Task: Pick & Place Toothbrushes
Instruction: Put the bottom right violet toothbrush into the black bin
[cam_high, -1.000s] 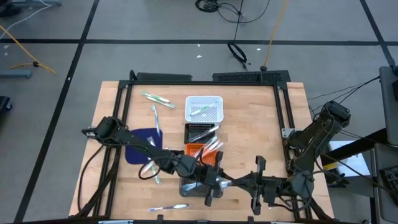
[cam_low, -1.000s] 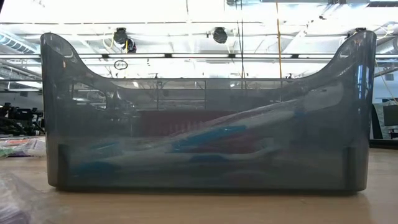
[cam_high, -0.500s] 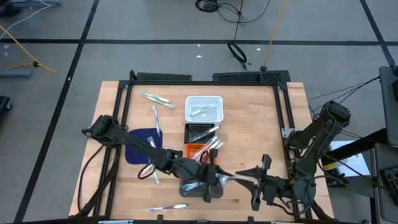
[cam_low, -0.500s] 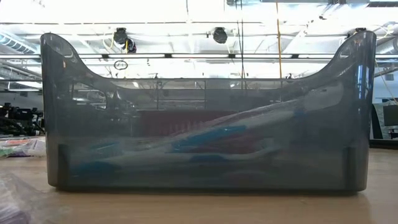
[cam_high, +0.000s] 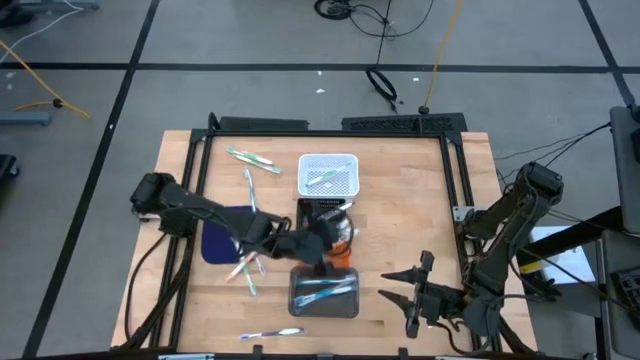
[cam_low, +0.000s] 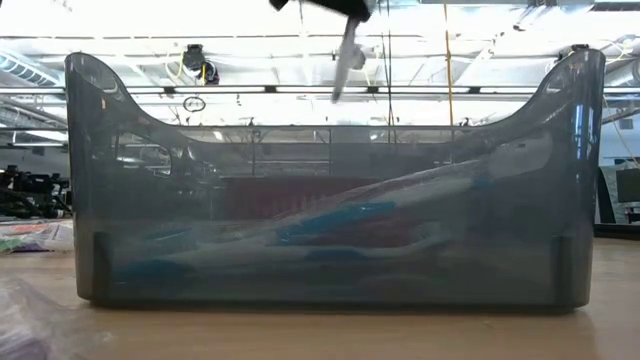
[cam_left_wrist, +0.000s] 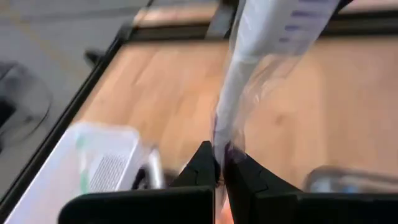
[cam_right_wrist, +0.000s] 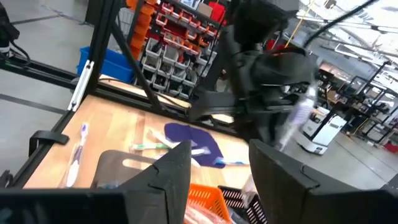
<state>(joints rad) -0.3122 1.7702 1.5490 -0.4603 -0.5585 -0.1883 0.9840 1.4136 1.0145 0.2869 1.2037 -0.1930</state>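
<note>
1. Smoky grey plastic forms the near tray (cam_high: 324, 295), which stands on the wooden table (cam_high: 410, 210) near its front edge and holds several toothbrushes with blue accents (cam_high: 322, 290); the low view looks straight through its wall (cam_low: 330, 200) at them
2. The left gripper (cam_high: 335, 235) hangs over the orange tray (cam_high: 340, 248), just beyond the grey tray, with the left arm reaching in from the table's left side
3. In the left wrist view its fingers (cam_left_wrist: 205, 168) are pinched tight on a wrapped toothbrush (cam_left_wrist: 249, 81) in a clear sleeve that sticks up and away from the fingertips; the low view shows the same toothbrush dangling above the grey tray's far rim
4. The right gripper (cam_high: 415, 290) is raised high over the near right of the table, to the right of the grey tray, with its fingers (cam_right_wrist: 171, 168) spread apart and nothing between them
5. A white mesh tray (cam_high: 327, 172) at the far centre holds a green-accented toothbrush (cam_high: 322, 179); a black tray (cam_high: 318, 210) lies between it and the orange one
6. Loose toothbrushes lie on the table: two at the far left (cam_high: 250, 160), some by the dark blue mat (cam_high: 222, 232) on the left, and one at the near edge (cam_high: 268, 333)
</note>
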